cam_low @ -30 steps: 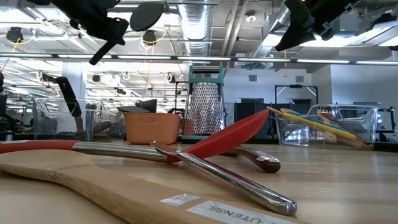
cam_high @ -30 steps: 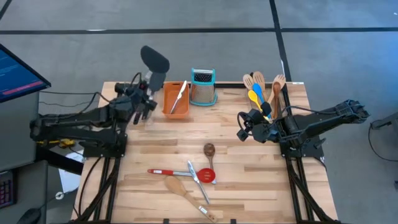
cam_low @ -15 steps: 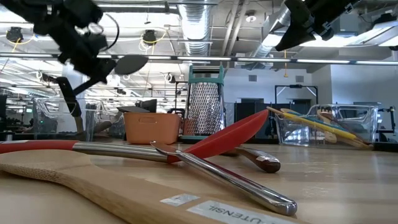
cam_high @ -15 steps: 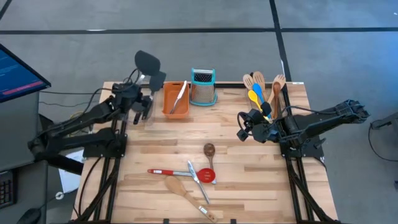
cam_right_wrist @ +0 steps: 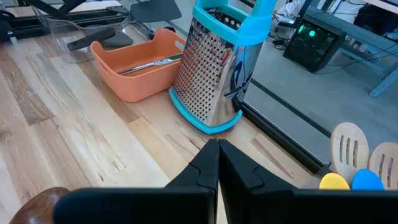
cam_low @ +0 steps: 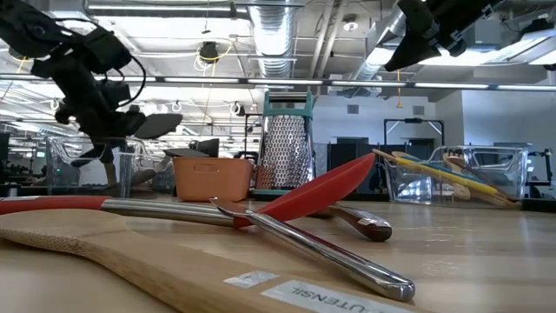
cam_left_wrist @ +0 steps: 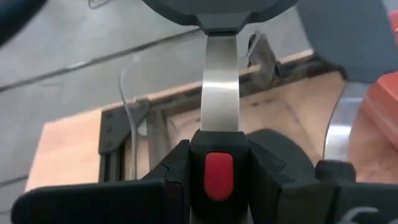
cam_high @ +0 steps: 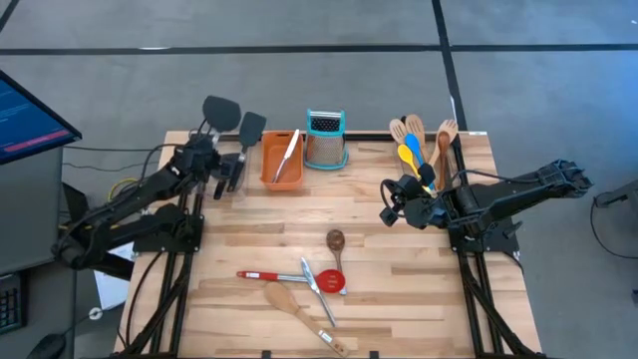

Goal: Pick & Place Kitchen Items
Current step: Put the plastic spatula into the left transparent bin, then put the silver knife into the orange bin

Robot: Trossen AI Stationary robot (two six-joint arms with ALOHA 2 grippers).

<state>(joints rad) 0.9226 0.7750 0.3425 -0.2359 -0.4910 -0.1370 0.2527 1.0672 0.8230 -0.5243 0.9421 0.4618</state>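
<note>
My left gripper hangs over the table's far left corner, shut on a black turner with a steel shank. A second black turner leans in a clear container just beside it. A red spoon, a wooden spatula, a steel-handled tool and a brown wooden spoon lie on the near middle of the table. My right gripper hovers shut at the right, holding nothing. My left gripper pinches the turner's black handle, the part with the red spot, between its two fingers, just behind the steel shank. The turner runs on ahead along the fingers. Its head hangs lifted clear, about level, above the container.
An orange tray with a steel tool in it and a steel grater with a teal top stand at the far middle. A clear bin at the far right holds wooden, yellow and blue spoons. Bare wood lies between the arms.
My left gripper has swung toward the table's left edge and sunk, keeping hold of the black turner. The turner's head has come down from high above the table to just above the clear container and has tipped toward level.
</note>
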